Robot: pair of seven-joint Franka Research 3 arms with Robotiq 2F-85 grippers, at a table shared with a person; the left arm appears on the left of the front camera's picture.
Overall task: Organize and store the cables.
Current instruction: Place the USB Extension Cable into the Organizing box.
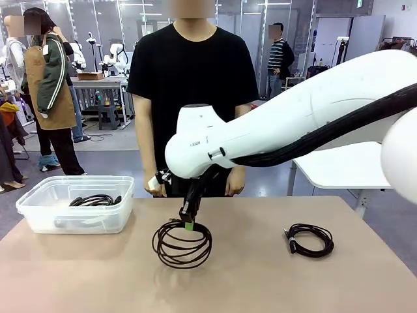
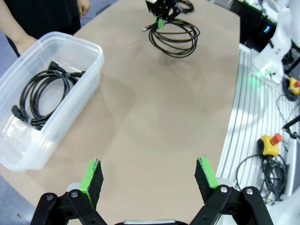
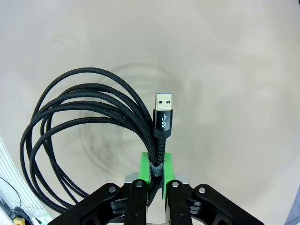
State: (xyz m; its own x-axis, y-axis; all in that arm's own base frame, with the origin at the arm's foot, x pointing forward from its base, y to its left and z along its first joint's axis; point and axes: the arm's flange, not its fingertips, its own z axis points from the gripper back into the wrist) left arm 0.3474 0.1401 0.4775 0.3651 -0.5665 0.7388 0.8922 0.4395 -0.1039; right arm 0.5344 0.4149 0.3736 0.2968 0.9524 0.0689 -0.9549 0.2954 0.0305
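My right gripper (image 1: 188,225) (image 3: 156,169) is shut on a coiled black braided cable (image 1: 182,244) (image 3: 89,126) at its band, and the coil hangs from the green pads just above the table's middle. Its USB plug (image 3: 163,110) sticks up past the fingertips. A second coiled cable (image 1: 310,239) lies on the table to the right. Another coil (image 1: 95,201) (image 2: 44,93) rests inside the clear plastic bin (image 1: 39,208) (image 2: 86,65) at the left. My left gripper (image 2: 149,176) hovers open over bare table near the bin, far from the held coil (image 2: 174,36).
A person in a black shirt (image 1: 192,72) stands at the far edge, hands low behind my right arm. A white side table (image 1: 345,166) stands behind on the right. Off the table's edge, the left wrist view shows emergency-stop buttons (image 2: 268,143) and loose wires.
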